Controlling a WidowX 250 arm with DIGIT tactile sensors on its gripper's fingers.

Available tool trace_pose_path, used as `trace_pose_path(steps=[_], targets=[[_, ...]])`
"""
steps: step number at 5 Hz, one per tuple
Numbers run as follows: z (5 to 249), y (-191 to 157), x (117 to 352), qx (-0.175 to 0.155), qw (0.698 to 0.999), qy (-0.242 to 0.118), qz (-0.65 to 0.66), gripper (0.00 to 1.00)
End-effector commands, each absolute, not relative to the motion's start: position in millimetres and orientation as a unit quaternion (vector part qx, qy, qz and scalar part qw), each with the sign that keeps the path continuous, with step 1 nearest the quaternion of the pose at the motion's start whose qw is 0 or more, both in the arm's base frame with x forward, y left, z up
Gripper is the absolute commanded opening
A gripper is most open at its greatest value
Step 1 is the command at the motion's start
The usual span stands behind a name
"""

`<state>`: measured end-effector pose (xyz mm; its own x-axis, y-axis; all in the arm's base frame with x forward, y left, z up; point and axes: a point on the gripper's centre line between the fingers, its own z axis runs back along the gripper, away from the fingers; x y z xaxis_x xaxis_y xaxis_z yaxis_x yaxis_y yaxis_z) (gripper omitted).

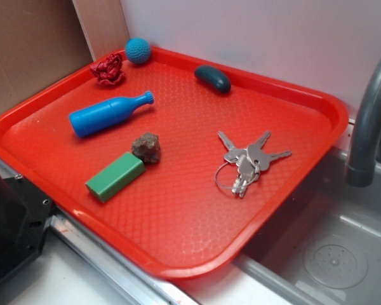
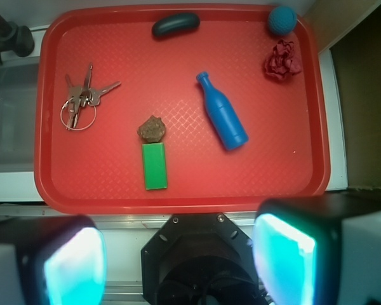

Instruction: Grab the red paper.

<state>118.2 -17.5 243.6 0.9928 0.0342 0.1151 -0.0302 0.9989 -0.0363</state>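
Grey sink (image 1: 343, 254) and faucet (image 1: 368, 121) right of red tray (image 1: 197, 248). Red paper (image 1: 108, 70) in tray's far-left corner beside teal ball (image 1: 138, 50). Gripper (image 2: 178, 267) spread open, empty, hovering above tray's near edge

A large red tray (image 1: 178, 241) holds everything. Near its middle a brown rock (image 1: 147, 147) touches one end of a green block (image 1: 114, 176). A blue bottle (image 1: 108, 114) lies on its side beside them. A teal ball (image 1: 138, 50) sits in one far corner, and a dark oblong thing (image 1: 213, 78) (perhaps a toy vegetable) lies along the tray's far rim. A bunch of keys (image 1: 246, 164) rests toward the sink (image 1: 333, 254) side, near the grey faucet (image 1: 368, 121).
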Motion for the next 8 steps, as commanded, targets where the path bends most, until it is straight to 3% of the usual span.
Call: trace_pose_path(steps=[1,2,3,4,6,8], targets=[[244,-17,118,-0.017,0.998,-0.058,0.016,1.00],[194,20,165,-0.064,0.994,-0.057,0.062,1.00],[168,37,190,-0.075,0.992,-0.071,0.072,1.00],[144,58,213,-0.037,0.990,-0.102,0.085,1.00],[97,92,258,0.031,0.989,-0.115,0.083,1.00],[93,131,266,0.071,0.976,-0.152,0.137,1.00]])
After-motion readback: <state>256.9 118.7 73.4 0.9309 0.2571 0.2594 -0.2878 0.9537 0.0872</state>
